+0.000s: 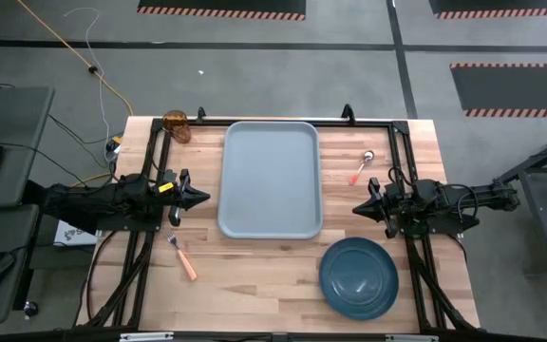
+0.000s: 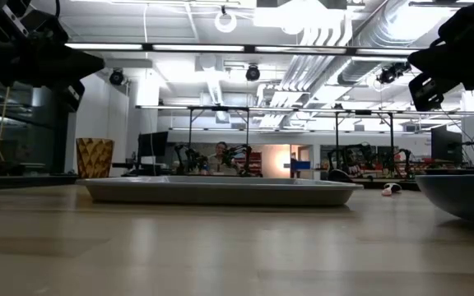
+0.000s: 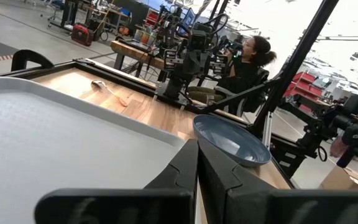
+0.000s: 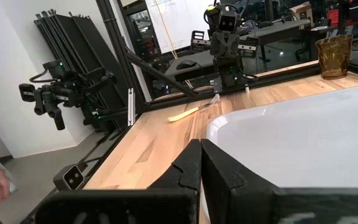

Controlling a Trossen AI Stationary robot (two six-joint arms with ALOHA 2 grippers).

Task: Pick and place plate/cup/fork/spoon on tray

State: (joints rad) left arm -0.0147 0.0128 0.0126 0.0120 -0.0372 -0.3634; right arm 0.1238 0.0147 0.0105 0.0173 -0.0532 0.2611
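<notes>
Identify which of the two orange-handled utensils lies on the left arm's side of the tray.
The fork. It lies near the middle of the table's depth on the left arm's side of the tray; the spoon, with its round bowl, lies on the right arm's side.

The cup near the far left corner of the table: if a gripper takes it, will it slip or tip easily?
The cup looks translucent and glossy, so it may be hard and somewhat slippery, though its textured wall could help the fingers. It stands upright, taller than wide, so a sideways push might tip it. It probably weighs little. Both grippers, left and right, are shut beside the tray.
</notes>
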